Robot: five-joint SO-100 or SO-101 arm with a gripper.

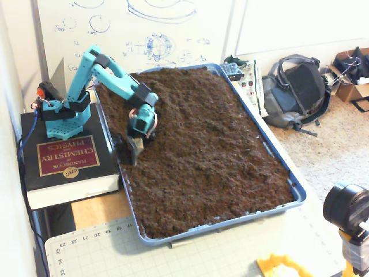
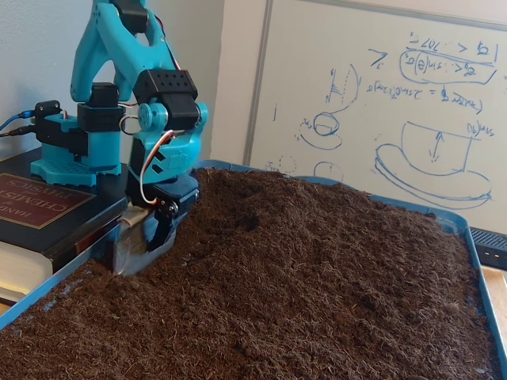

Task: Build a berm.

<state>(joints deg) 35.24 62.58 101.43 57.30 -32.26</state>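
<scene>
Dark brown loose soil (image 1: 207,144) filled the blue tray (image 1: 277,163); no distinct berm showed.

The gripper (image 2: 136,247), mid-left, sat dug in; whether clenched, I couldn't tell. Soil looked light, crumbly — best pushed, not grasped.
</scene>
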